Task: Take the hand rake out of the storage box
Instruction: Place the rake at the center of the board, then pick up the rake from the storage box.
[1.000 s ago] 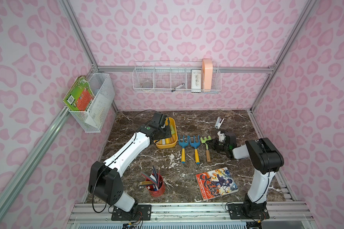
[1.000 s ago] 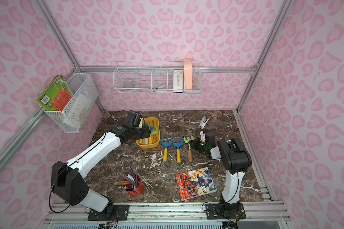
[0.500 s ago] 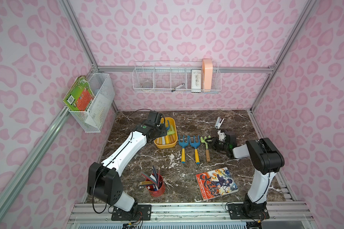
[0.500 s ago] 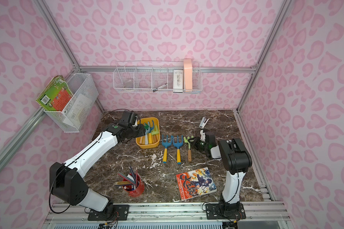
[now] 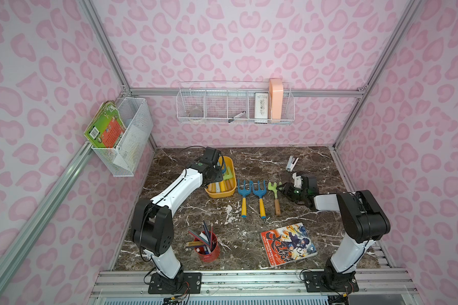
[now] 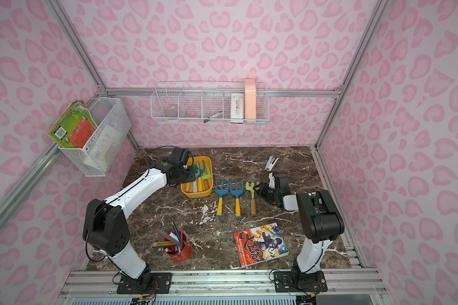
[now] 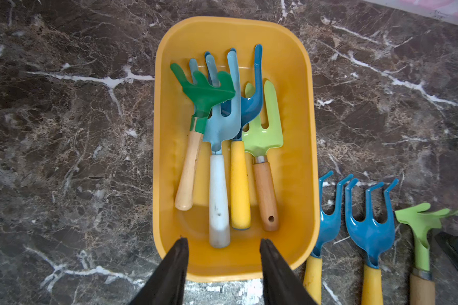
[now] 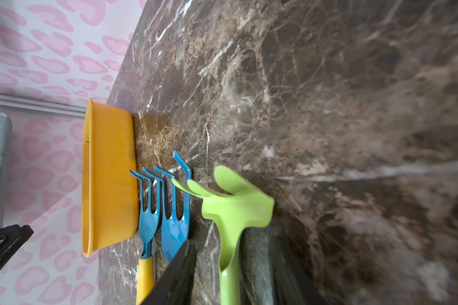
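Now your dark green hand rake point(image 7: 204, 92) lies in the storage box point(image 7: 299, 171), along the wall nearest your left arm, its head resting over a pale blue fork point(image 7: 222, 118). Your left gripper point(image 7: 224, 264) hovers over the box's handle end, jaws apart and empty. Beside the box on the marble table point(image 5: 275, 163), two blue forks point(image 5: 243, 188) and a light green rake point(image 8: 236, 208) lie in a row. Your right gripper point(image 8: 233, 237) is just to the right of that rake, jaws parted, not clamping it.
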Tool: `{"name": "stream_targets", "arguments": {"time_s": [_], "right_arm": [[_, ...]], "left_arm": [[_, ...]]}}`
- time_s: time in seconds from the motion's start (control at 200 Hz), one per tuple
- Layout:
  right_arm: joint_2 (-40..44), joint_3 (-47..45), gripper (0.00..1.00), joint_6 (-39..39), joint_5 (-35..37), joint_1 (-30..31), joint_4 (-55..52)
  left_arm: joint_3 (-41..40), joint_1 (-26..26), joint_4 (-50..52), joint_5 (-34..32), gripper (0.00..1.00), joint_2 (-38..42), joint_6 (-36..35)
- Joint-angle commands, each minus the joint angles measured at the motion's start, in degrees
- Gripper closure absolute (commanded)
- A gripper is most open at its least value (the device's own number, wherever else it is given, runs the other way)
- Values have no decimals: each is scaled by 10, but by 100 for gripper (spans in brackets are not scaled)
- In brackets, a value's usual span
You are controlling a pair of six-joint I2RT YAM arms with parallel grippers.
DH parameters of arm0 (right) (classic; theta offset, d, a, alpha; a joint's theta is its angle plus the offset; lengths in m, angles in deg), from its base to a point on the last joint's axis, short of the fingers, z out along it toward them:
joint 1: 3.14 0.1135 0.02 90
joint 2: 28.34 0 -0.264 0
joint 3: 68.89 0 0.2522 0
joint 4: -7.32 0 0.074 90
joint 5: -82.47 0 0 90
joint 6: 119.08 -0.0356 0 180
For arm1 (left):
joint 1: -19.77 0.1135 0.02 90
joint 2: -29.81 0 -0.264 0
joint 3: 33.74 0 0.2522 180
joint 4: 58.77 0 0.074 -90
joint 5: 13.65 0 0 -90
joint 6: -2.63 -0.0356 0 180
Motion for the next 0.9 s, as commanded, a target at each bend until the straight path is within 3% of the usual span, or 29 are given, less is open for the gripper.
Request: {"name": "stream_targets", "arguments": {"time_s": [0.0,0.36,0.895], "right_arm": [[21,1,53,38,28,0,-41],[64,38,51,81,72,36,-103],[95,61,50,93,79,62,-123]], "left_arm": [[9,0,9,-15,51,-17,-12],[59,10,13,-42,52,-107,-29],[142,19,59,-81,63,-218,-47]]}}
